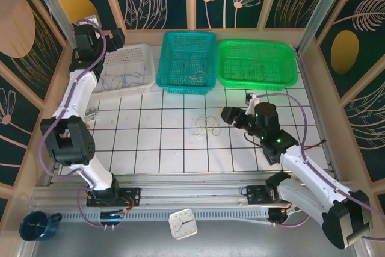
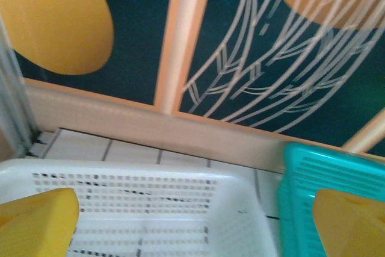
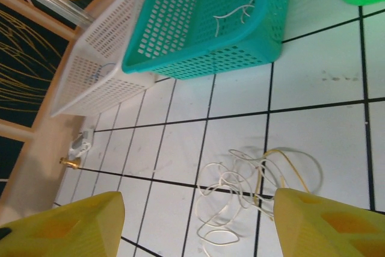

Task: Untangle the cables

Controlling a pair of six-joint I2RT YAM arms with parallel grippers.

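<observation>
Right end effector (image 3: 198, 206): jaws wide, empty, hovering near cables (image 3: 252, 191), a loose whitish-yellowish tangle on bench (image 3: 325, 76) tiles. Left end effector (image 2: 195, 209): spread wide, empty, above white basket (image 2: 150, 191). Strands probably featherlight, limp, springy, snag-prone; pinch outer yellowish loop, not knot.

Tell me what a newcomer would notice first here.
Three mesh baskets stand in a row along the far edge: white basket on the left, teal basket in the middle, green basket on the right. A loose tangle of thin whitish and yellowish cables lies near the middle of the tiled table, just ahead of the open right gripper. The left gripper hangs open over the white basket, which holds bluish strands.
</observation>
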